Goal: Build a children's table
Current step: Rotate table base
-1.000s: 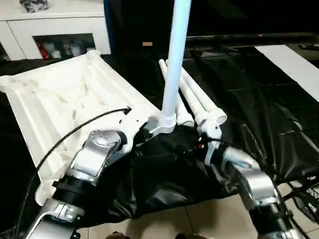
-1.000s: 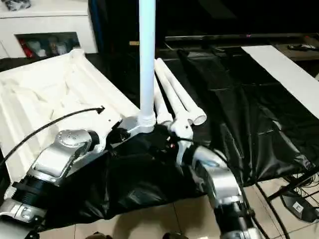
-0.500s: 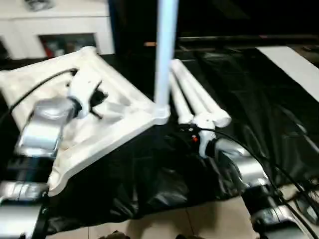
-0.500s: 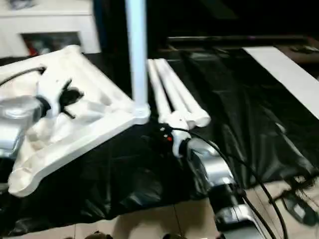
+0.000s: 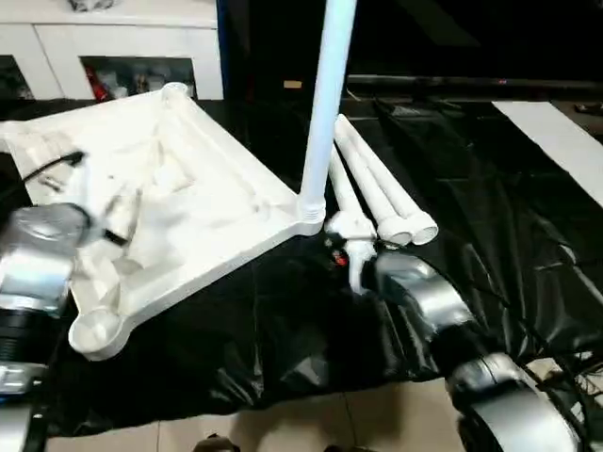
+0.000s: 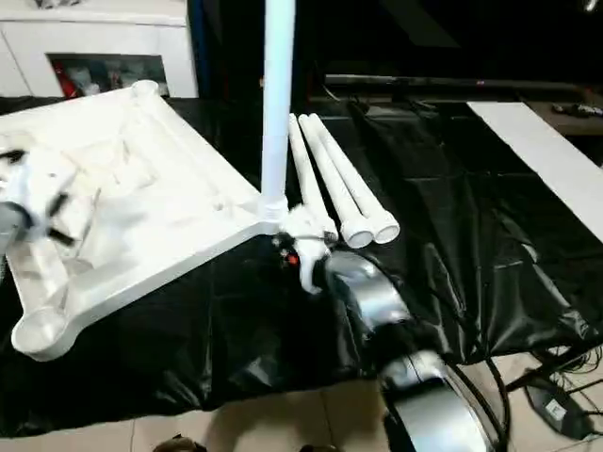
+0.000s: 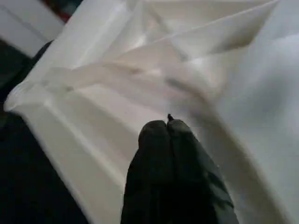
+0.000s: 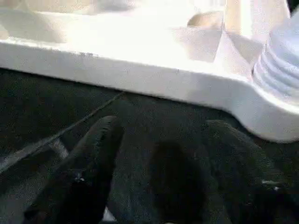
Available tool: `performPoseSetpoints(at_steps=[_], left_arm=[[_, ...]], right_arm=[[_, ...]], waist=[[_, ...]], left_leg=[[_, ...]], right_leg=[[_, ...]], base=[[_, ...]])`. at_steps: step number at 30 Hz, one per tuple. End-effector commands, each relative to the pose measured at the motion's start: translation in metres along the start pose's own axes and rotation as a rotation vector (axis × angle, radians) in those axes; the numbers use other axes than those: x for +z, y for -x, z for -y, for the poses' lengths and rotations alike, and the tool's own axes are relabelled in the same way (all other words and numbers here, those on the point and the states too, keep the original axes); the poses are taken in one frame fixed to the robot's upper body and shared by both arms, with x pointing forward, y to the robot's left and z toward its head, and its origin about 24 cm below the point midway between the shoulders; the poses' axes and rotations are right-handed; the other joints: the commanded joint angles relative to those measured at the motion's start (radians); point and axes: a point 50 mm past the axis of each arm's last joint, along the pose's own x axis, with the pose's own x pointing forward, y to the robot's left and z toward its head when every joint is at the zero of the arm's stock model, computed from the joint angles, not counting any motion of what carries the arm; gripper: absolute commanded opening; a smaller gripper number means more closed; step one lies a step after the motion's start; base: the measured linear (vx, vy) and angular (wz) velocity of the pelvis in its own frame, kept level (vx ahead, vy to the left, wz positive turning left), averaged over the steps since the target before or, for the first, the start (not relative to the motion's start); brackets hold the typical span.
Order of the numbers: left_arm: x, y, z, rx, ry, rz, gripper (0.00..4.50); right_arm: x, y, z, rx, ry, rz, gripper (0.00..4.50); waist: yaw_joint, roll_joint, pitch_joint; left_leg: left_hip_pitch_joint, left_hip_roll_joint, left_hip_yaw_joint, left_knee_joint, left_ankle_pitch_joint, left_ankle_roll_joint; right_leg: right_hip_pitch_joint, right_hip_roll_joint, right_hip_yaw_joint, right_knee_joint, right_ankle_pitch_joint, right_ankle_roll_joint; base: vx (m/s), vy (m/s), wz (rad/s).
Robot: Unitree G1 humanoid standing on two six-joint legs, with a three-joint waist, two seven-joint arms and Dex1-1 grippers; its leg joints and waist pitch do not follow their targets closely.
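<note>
The children's table top (image 5: 203, 193) lies upside down on the black cover, ribbed underside up. One white leg (image 5: 325, 104) stands upright in its near right corner socket. Three more legs (image 5: 377, 188) lie side by side just right of it. My left gripper (image 7: 167, 127) is shut, empty, hovering over the ribs on the top's left part. My right gripper (image 8: 163, 137) is open just in front of the corner that holds the leg, low over the black cover, with nothing between its fingers. The leg's ribbed base (image 8: 280, 60) shows close ahead of it.
An empty corner socket (image 5: 94, 330) sits at the near left, another (image 5: 174, 91) at the far side. A white cabinet (image 5: 122, 42) stands behind, and a white strip (image 5: 556, 132) lies on the cover at right. Cables (image 6: 556, 386) trail on the tiled floor beyond the work table's front edge.
My left gripper has left the leg's corner, swung left over the table top and shut. My right gripper has moved closer to that corner. The camera has shifted as well.
</note>
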Motion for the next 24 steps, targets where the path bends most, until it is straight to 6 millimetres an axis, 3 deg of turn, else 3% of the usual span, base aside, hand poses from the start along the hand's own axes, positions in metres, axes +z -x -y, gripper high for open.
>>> performPoseSetpoints(at_steps=[1, 6, 11, 12, 18, 22, 24], left_arm=[[-0.007, 0.000, -0.007, 0.047, -0.037, -0.043, 0.00], [-0.018, 0.001, -0.006, 0.005, -0.091, -0.113, 0.00], [-0.043, 0.005, 0.006, -0.149, -0.185, -0.250, 0.00], [-0.050, 0.008, 0.010, -0.200, -0.210, -0.282, 0.00], [-0.055, 0.017, 0.021, -0.367, -0.231, -0.306, 0.00], [-0.055, 0.028, 0.032, -0.536, -0.269, -0.311, 0.00], [-0.050, 0.036, 0.043, -0.653, -0.253, -0.282, 0.00]], right_arm=[[-0.002, -0.001, 0.004, -0.014, 0.003, -0.021, 2.75], [-0.003, -0.007, 0.004, -0.031, -0.011, -0.024, 2.31], [0.001, -0.017, 0.004, -0.058, -0.024, -0.022, 1.88], [0.003, -0.021, 0.003, -0.075, -0.024, -0.021, 1.84], [0.008, -0.028, 0.003, -0.115, -0.051, -0.007, 1.19], [0.007, -0.032, 0.002, -0.125, -0.053, -0.018, 0.98], [0.007, -0.033, 0.001, -0.130, -0.056, -0.024, 0.64]], waist=[[-0.001, 0.029, -0.071], [0.003, 0.033, -0.074], [-0.002, 0.036, -0.071], [-0.002, 0.038, -0.068], [-0.004, 0.040, -0.065], [-0.003, 0.039, -0.065], [-0.003, 0.039, -0.064]], left_leg=[[0.016, 0.041, -0.017, -0.074, -0.279, -0.033], [0.017, 0.041, -0.016, -0.071, -0.262, -0.035], [0.014, 0.043, -0.019, -0.074, -0.296, -0.046], [0.020, 0.042, -0.019, -0.074, -0.326, -0.050], [0.023, 0.044, -0.022, -0.078, -0.370, -0.061], [0.024, 0.044, -0.021, -0.078, -0.370, -0.065], [0.023, 0.044, -0.020, -0.078, -0.362, -0.066]], right_leg=[[0.046, -0.076, 0.058, -0.053, -0.274, -0.171], [0.047, -0.080, 0.058, -0.048, -0.237, -0.190], [0.045, -0.081, 0.061, -0.047, -0.269, -0.195], [0.041, -0.083, 0.062, -0.053, -0.304, -0.193], [0.039, -0.081, 0.061, -0.055, -0.336, -0.193], [0.037, -0.083, 0.064, -0.051, -0.330, -0.198], [0.038, -0.084, 0.065, -0.049, -0.317, -0.209]], base=[[0.000, 0.000, 0.00], [0.000, 0.000, 0.00], [0.000, 0.000, 0.00], [0.000, 0.000, 0.00], [0.000, 0.000, 0.00], [0.000, 0.000, 0.00], [0.000, 0.000, 0.00]])
